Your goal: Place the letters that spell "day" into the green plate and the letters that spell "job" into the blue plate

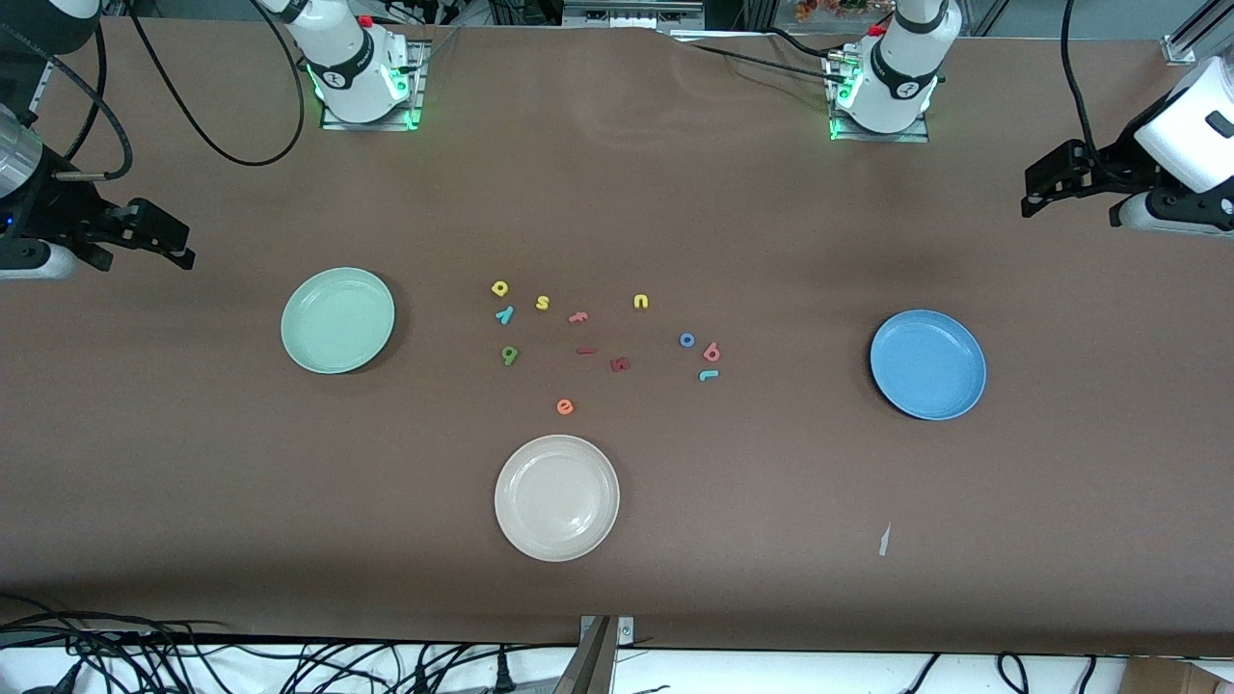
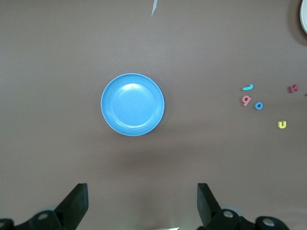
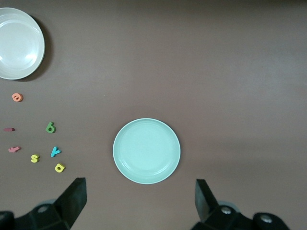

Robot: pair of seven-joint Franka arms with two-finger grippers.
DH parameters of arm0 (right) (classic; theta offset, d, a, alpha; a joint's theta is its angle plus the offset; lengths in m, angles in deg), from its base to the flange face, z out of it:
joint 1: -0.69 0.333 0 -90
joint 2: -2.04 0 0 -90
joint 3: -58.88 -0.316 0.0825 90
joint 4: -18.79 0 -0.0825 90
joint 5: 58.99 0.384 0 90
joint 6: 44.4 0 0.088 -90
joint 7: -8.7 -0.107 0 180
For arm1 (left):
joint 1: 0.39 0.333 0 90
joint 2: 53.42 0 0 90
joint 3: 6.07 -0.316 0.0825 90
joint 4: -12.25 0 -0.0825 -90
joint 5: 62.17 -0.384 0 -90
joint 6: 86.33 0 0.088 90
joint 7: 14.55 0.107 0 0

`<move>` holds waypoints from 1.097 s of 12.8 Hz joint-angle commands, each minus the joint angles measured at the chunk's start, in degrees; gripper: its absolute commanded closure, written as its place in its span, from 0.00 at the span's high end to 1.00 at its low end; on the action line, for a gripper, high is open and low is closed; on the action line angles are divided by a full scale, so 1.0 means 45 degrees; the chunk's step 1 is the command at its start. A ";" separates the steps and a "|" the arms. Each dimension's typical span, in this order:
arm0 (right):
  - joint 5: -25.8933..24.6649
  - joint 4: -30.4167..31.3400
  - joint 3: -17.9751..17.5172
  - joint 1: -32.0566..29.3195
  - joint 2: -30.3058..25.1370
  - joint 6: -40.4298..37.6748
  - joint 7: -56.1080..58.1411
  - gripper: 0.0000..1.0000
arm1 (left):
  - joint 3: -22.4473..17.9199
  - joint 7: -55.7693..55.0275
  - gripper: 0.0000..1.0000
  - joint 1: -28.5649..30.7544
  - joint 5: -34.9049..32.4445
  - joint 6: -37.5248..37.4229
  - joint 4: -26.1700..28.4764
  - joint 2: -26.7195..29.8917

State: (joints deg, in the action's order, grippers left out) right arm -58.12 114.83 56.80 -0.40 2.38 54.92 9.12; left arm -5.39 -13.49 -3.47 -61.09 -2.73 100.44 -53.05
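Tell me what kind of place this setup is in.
Most likely a robotics lab bench. Two arms are bolted at the edge of a brown-covered table, loose cables trail along its near edge, and the props are staged: small foam letters spread between a green plate, a blue plate and a cream-white plate.

Even overhead light, sharp pics; soft shadows under plates, slight glare on blue plate [image 2: 132,104].

The left gripper [image 1: 1030,204] hangs in the air at its own end of the table, jaws spread wide and holding nothing, its wrist tipped so the fingers [image 2: 76,203] point down at the tabletop. The right gripper [image 1: 183,246] mirrors it at its end, fingers [image 3: 74,201] equally wide apart, empty.
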 commanded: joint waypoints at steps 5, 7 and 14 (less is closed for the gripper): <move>0.0002 0.0239 -0.0397 0.0046 -0.0291 0.0098 0.0101 1.00 | 0.0063 -0.0079 1.00 0.0021 -0.0046 0.0095 0.0013 0.0094; 0.0021 0.0240 -0.0398 0.0027 -0.0311 0.0098 0.0120 1.00 | 0.0063 -0.0021 1.00 -0.0095 -0.0046 0.0095 0.0013 0.0074; 0.0002 0.0220 -0.0340 0.0027 -0.0311 0.0137 0.0101 1.00 | 0.0316 -0.0079 1.00 -0.0174 0.0306 0.0114 -0.0416 -0.0082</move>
State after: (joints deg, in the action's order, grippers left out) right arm -58.09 114.83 55.19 -0.08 2.16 55.05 9.13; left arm -4.39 -13.49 -4.16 -60.81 -2.14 99.88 -53.05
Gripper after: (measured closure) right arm 0.000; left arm 0.000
